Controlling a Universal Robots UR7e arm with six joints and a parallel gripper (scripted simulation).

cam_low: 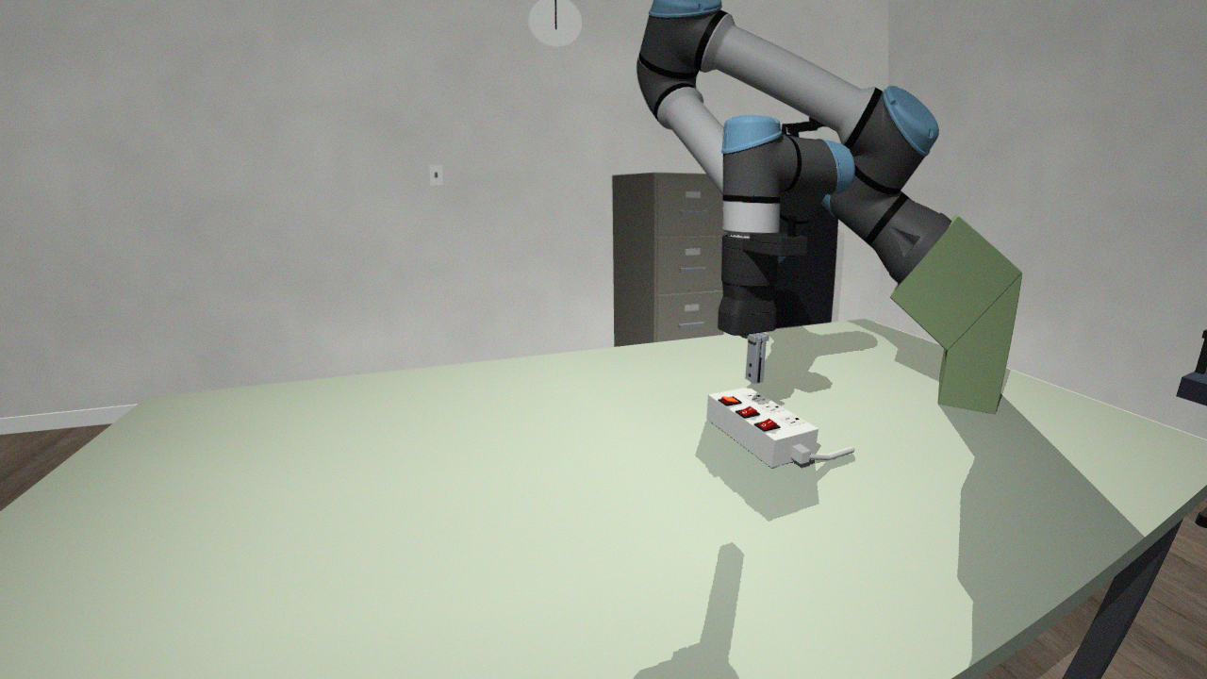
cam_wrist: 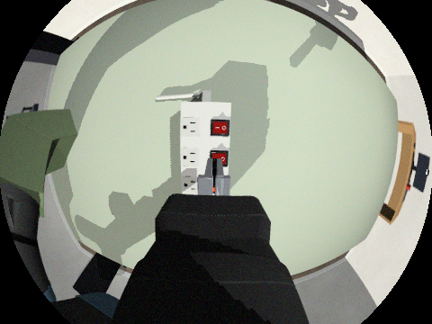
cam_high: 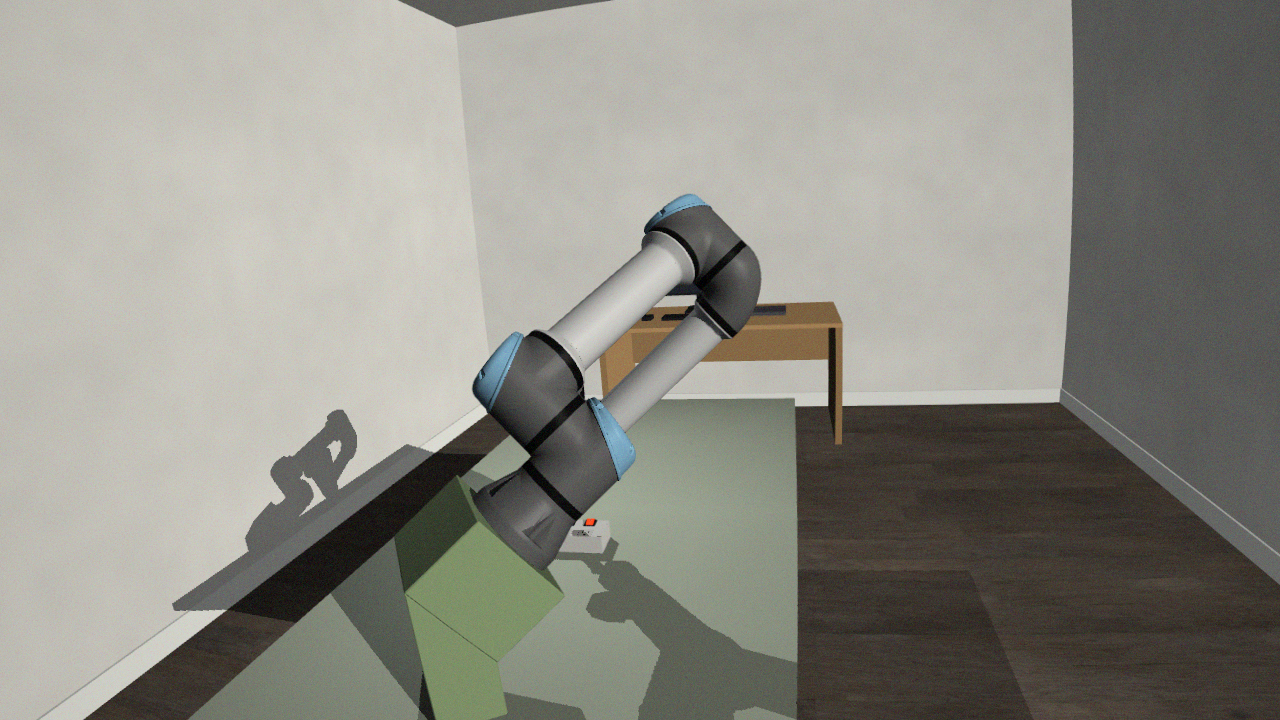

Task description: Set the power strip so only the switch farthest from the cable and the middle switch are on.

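The hand is hanging just above the far end of the power strip, fingers pressed together on nothing, serving as a single poking tip. The strip is lying flat on the bench, its cable at the end away from the hand. Judging from the wrist view, the tip is lining up with the middle switch; pressing straight down on one rocker edge, lightly, should avoid tipping the strip.
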